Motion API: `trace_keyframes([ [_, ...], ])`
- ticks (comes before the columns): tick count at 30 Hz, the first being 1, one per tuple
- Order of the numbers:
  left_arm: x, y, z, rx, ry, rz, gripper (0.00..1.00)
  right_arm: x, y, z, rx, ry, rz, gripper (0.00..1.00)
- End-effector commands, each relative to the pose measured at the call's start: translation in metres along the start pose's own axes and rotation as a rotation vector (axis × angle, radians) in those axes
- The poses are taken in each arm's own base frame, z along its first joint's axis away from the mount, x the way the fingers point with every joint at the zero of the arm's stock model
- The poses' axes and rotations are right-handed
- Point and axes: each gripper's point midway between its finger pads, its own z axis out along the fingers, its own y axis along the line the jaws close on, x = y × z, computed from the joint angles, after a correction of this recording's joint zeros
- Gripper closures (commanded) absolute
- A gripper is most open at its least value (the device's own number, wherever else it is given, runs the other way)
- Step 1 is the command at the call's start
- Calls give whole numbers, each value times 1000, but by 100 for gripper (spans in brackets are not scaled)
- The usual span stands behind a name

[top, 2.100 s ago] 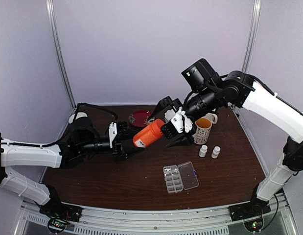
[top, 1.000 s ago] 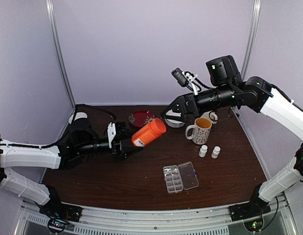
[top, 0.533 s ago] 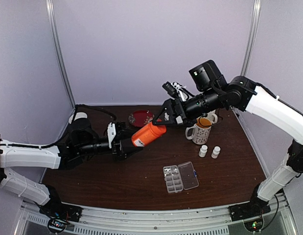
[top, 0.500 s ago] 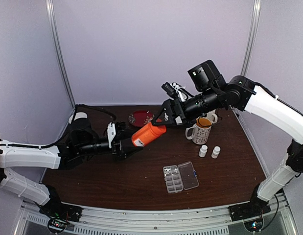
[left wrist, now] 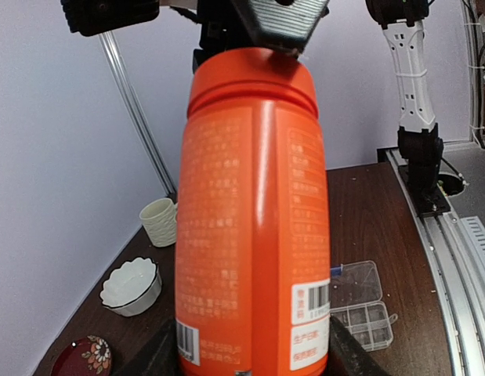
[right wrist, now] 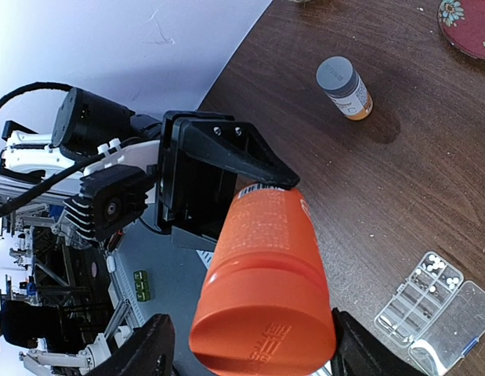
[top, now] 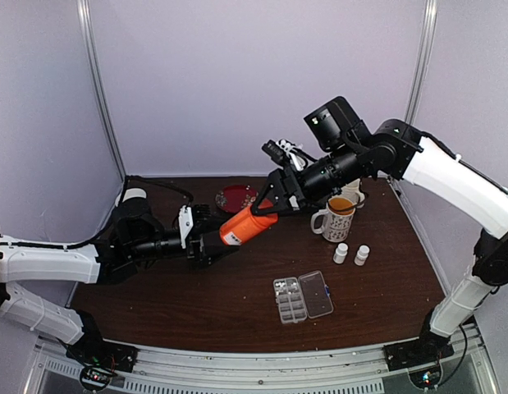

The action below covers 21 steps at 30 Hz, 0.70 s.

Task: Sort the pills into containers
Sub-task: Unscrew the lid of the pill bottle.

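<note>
Lying open in the lower middle of the top view, the pill box (top: 303, 297) rests on the table (top: 196, 295) with its lid (top: 318, 293) folded out flat to the right of the two rows of compartments (top: 290, 301). The right wrist view, where the box sits at the lower right, shows the pills (right wrist: 436, 265) as a few whitish bits in the compartments at one end. The rest look bare, though they are too small to be sure. Nothing covers the box. Up and left of it the orange bottle (top: 247, 225) hangs tilted above the table, its base clamped in the left end effector (top: 214, 240). The right end effector (top: 270, 207) straddles the bottle's cap with its jaws apart. In the right wrist view one finger (right wrist: 152, 345) stands clear of the cap. A mug (top: 340, 220) and two white bottles (top: 351, 254) stand at the centre right, well apart from the box, and a red plate (top: 235, 197) lies behind the orange bottle. The right wrist view alone shows a grey-capped bottle (right wrist: 344, 86) upright in its upper middle. The left wrist view, mostly filled by the orange bottle, shows a white bowl (left wrist: 132, 283) and a pale cup (left wrist: 158, 221) at its left edge, and the box at its lower right.
</note>
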Motion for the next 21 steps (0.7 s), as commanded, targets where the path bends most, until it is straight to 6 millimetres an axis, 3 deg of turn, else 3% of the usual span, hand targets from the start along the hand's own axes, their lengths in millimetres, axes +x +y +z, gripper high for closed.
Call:
trace_keyframes([
  [1, -16, 8, -3, -34, -44, 42, 100, 1, 4, -3, 28, 10, -34, 31],
  [5, -15, 8, -3, -34, -42, 42, 100, 1, 3, -3, 43, 14, -40, 39],
  [11, -14, 8, -3, -33, -38, 41, 100, 2, -2, -4, 74, 14, -49, 38],
  [16, -14, 8, -2, -31, -38, 41, 100, 3, -2, -4, 81, 18, -65, 43],
  [18, -14, 8, -3, -30, -39, 41, 100, 3, -2, -3, 81, 21, -70, 37],
  [21, -14, 7, -2, -28, -38, 39, 100, 1, -1, -2, 85, 17, -78, 17],
])
